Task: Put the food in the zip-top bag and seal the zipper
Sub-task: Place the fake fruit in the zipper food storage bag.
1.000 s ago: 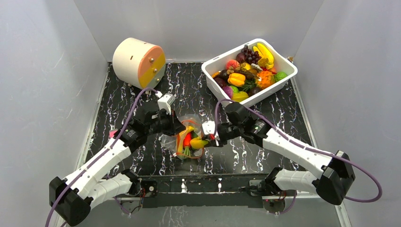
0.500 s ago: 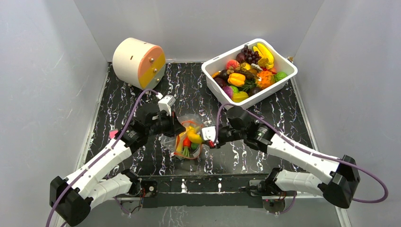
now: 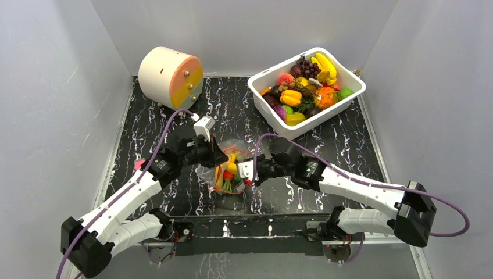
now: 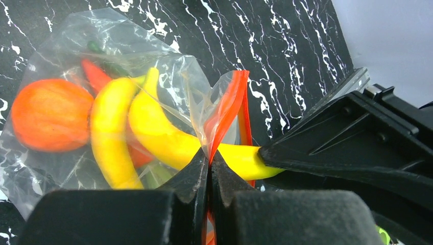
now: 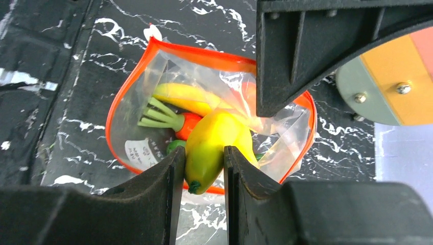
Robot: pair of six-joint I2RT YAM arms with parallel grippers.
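While the left gripper, jaws pressed together, pinches the orange-red zipper of the zip-top bag, the right gripper, jaws partly spread, clasps a yellow toy fruit at the bag's gaping mouth.

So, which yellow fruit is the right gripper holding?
The thick yellow fruit with the green tip, pinched by the right gripper at the mouth of the bag. The slimmer yellow one behind it lies loose inside.

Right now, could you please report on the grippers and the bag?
Left gripper shut on the zipper, holding the zip-top bag open. Right gripper shut on a yellow toy fruit, partway through the mouth. Banana and carrot inside crowd it.
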